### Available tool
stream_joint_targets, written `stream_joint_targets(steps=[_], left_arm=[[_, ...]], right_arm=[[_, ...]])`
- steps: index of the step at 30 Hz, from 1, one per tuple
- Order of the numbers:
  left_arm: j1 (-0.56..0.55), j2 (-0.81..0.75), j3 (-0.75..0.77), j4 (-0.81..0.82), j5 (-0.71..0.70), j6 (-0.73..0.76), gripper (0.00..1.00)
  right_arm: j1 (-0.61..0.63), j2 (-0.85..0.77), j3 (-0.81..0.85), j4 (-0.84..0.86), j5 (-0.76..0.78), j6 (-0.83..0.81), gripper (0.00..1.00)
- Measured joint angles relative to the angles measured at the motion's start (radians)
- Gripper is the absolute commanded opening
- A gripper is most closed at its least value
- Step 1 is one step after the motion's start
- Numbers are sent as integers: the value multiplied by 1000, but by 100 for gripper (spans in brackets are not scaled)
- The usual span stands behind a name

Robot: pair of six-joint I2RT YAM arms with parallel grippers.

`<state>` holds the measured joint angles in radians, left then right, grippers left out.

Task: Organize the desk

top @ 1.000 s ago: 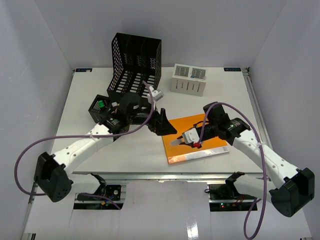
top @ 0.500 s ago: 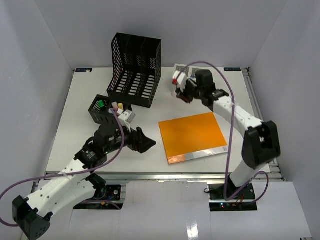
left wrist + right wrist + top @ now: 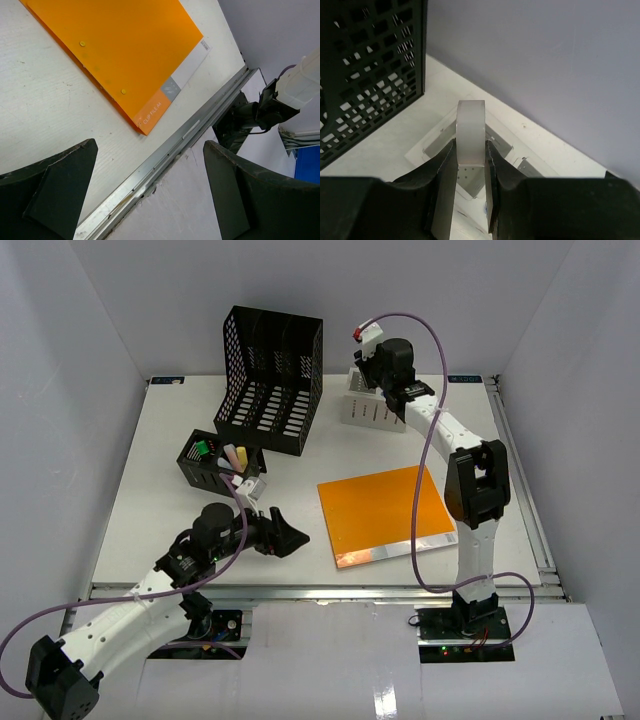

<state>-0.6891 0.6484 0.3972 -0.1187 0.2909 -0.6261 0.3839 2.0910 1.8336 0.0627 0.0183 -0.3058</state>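
Top external view: the tabletop (image 3: 160,440) fills the middle of the frame, its metal rail along the lower edge. I read the left pincer (image 3: 285,537) as wide, at lower left, near the orange folder (image 3: 385,512) but apart from it. In the right wrist view, the right pincer (image 3: 471,150) is narrow, clamping a translucent roll (image 3: 471,131) edge-on above the white organiser (image 3: 370,415) at upper centre.

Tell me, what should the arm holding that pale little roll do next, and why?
Probably lower it a little, straight down. The right gripper is shut on the pale roll, held on edge above the white compartment box at the back of the desk, with an open slot seemingly just beneath it, so releasing from here would drop it.
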Motion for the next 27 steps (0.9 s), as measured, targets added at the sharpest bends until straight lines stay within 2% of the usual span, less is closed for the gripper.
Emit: stream_joint_targets(steps=[6,10,19,23,27], left_arm=[[0,2,-1,21,0,-12,98],[0,-1,-2,22,0,-21,98],[0,-80,-10,6,-1,-45,98],[0,-114,-19,0,-3,-59,98],[0,-139,-25,-14,-5,-73,98]], right_arm=[[-14,40,-1,-8,4,25,15],[-19,43,-6,-7,1,27,29],[-24,44,-21,1,-31,25,47],[-24,44,-33,0,-48,30,62],[-24,17,-79,-20,-101,20,87]])
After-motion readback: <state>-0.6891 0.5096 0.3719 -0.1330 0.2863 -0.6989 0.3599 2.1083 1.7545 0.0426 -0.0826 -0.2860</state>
